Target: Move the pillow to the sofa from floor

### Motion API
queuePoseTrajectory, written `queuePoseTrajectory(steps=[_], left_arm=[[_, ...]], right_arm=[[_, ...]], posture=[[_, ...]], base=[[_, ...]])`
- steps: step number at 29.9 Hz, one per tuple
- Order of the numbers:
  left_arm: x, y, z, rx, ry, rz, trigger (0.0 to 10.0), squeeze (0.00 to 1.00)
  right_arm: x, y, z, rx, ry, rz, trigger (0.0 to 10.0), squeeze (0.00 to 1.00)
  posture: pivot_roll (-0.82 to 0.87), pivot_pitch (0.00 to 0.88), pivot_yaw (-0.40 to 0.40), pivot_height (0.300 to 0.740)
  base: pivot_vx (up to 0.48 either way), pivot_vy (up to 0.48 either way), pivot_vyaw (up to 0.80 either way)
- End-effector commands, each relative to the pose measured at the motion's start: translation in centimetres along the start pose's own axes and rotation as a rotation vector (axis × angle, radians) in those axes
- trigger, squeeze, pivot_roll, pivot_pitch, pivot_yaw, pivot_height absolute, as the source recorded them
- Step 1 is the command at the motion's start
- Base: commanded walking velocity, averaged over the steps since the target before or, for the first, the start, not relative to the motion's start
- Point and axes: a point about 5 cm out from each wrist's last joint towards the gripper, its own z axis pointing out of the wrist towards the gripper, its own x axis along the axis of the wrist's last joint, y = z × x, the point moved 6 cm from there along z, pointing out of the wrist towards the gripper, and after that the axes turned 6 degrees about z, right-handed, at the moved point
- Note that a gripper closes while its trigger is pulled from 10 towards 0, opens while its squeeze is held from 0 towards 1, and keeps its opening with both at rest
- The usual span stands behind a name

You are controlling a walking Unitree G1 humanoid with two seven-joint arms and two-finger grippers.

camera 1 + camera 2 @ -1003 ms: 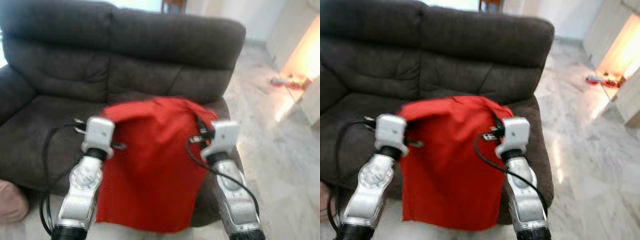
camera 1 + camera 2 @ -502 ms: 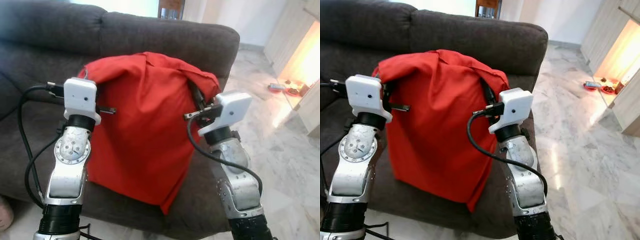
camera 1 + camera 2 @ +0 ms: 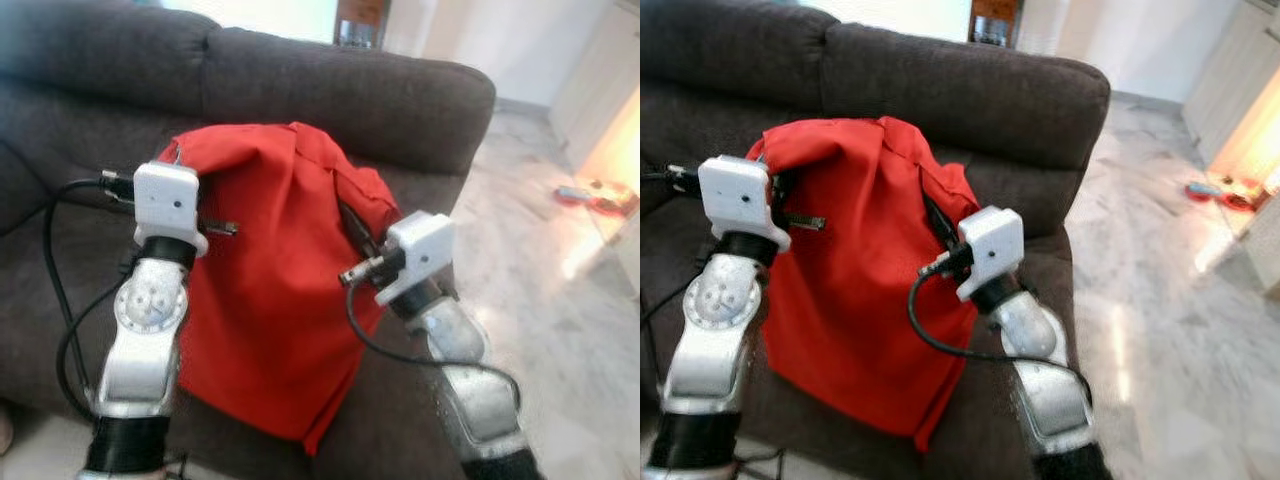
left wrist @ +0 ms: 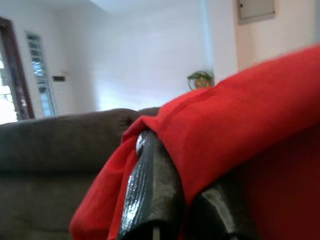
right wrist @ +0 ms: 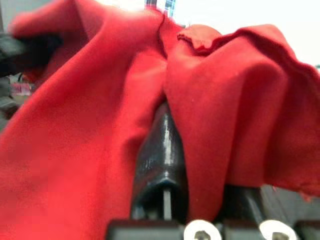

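Hanging between the two arms, the red pillow (image 3: 275, 290) sits above the seat of the dark sofa (image 3: 330, 85), held up by its top edge. The left tool (image 4: 170, 200) pinches the fabric at the pillow's upper left corner; in the left wrist view the cloth is folded over and between the two black fingers (image 4: 152, 190), so the tool is closed on the pillow. The right tool (image 5: 200, 195) does the same at the upper right corner — red cloth runs down between its fingers (image 5: 160, 160) and drapes over both of them. In the head views the left arm (image 3: 145, 320) rises nearly upright at the pillow's left side, while the right arm (image 3: 450, 340) leans in toward the pillow from the right, with a black cable looping below its wrist.

The pillow's cover is bunched and creased near the top, where a seam shows, and its lower corner droops toward the sofa's front edge. Whether the bottom touches the seat cushion cannot be told. The sofa's backrest stands behind the pillow. To the right of the sofa lies a pale marble floor (image 3: 560, 300), with some small bright items (image 3: 590, 195) close together on it — too blurred to identify. In the left wrist view a potted plant (image 4: 201, 78) shows beyond the pillow, against a white wall.
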Motion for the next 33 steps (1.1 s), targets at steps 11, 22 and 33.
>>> queuePoseTrajectory(steps=[11,22,33], left_arm=[[1.6,1.1,0.1,-0.053,0.077,0.0,10.0,0.0],[-0.4,2.5,-0.5,-0.122,0.006,0.021,10.0,1.0],[-0.3,2.8,-0.4,-0.142,0.011,0.025,10.0,1.0]], right_arm=[[-1.0,-1.4,0.4,0.052,-0.039,0.01,10.0,0.0],[-1.7,-1.3,0.3,0.044,-0.07,0.018,10.0,0.95],[-1.8,-1.5,0.3,0.056,-0.071,0.02,10.0,1.0]], posture=[[0.14,0.0,-0.1,0.74],[0.14,0.0,-0.1,0.74],[0.14,0.0,-0.1,0.74]], base=[[0.0,0.0,0.0],[0.0,0.0,0.0],[0.0,0.0,0.0]])
